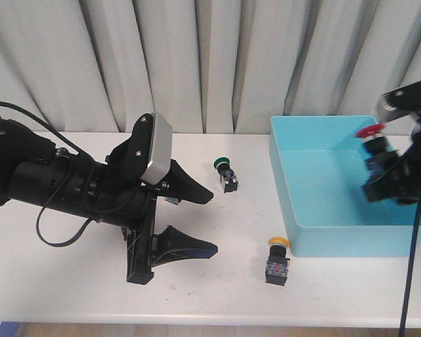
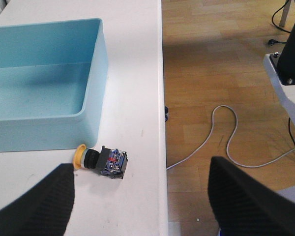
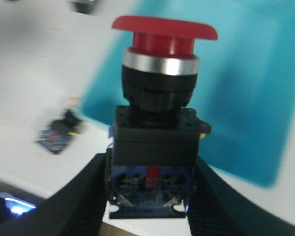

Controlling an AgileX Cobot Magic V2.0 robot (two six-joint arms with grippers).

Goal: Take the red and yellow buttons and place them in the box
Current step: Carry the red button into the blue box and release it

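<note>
Two pincers are in view. The right pincer [image 1: 391,163] hangs above the far right part of the box [image 1: 316,235], clenched on the black body of the red button [image 1: 374,140], whose red cap stands uppermost. In the right wrist view the two fingers [image 3: 83,196] press that body from either side, and the blue floor of the box lies blurred behind it.

The left pincer [image 1: 189,217] hovers over the bench [image 1: 70,281], released, its jaws spread wide with nothing between them. Its wrist view looks down on the yellow button [image 2: 102,161], which lies on its side on the bench just outside the near wall of the box, cap toward the box. A green button [image 1: 226,174] lies further back on the bench, between the left arm and the box; it is not part of the task.

The step in hand appears to be the delivery of the red button. The next move likely calls for the right pincer to lower a little and let go inside the walls. After that the yellow button remains to be picked, and the left pincer seems well placed for it.
</note>
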